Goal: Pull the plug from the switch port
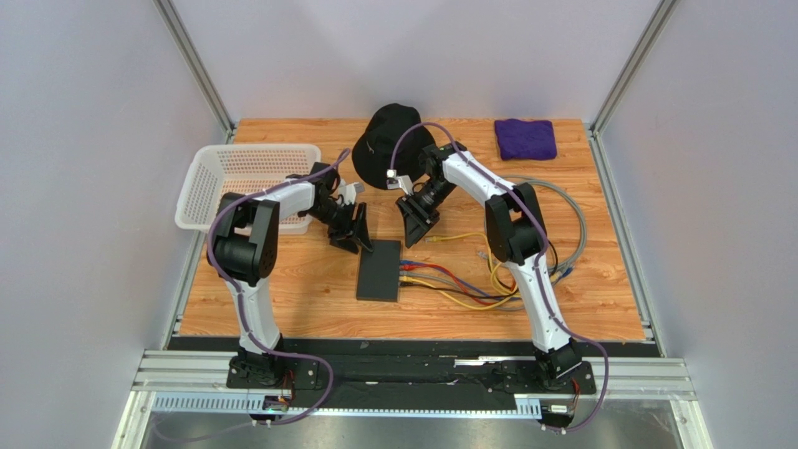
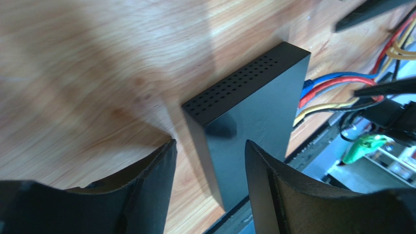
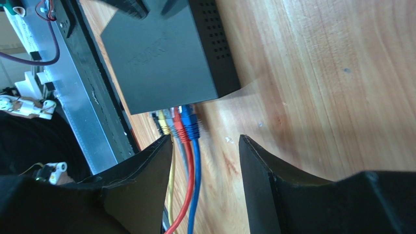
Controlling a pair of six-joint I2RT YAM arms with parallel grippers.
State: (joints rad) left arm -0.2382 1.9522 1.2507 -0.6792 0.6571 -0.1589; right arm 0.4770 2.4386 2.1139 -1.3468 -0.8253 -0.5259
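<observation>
**A:** The wooden worktop (image 1: 281, 299) sat boxed in by plain grey walls. Did you note where the switch lay?

**B:** You had the switch (image 1: 378, 270) flat near the middle, its socket edge facing 3 o'clock. The blue plug (image 3: 191, 123), red plug, grey plug and yellow plug (image 3: 164, 127) were all seated there, touching side by side, with their cables trailing toward 4 o'clock.

**A:** And your fingers?

**B:** Your left fingers (image 2: 141, 185) stood apart and empty, just off the switch's 11 o'clock corner and not touching it. Your right fingers (image 3: 273, 180) were apart too, holding nothing. They hung near the 1 o'clock corner and looked down at the plugs.

**A:** So which step were you in?

**B:** The approach, I'd judge. You had gripped nothing and no plug was out.

**A:** What did your next move call for?

**B:** Which plug was meant, I couldn't tell. You would probably have needed the left fingers down on the switch body to stop it sliding. The right fingers would have had to settle round one plug only, close on it, and draw it straight out toward 3 o'clock. With the plugs packed so tightly, you risked catching a neighbour.
</observation>
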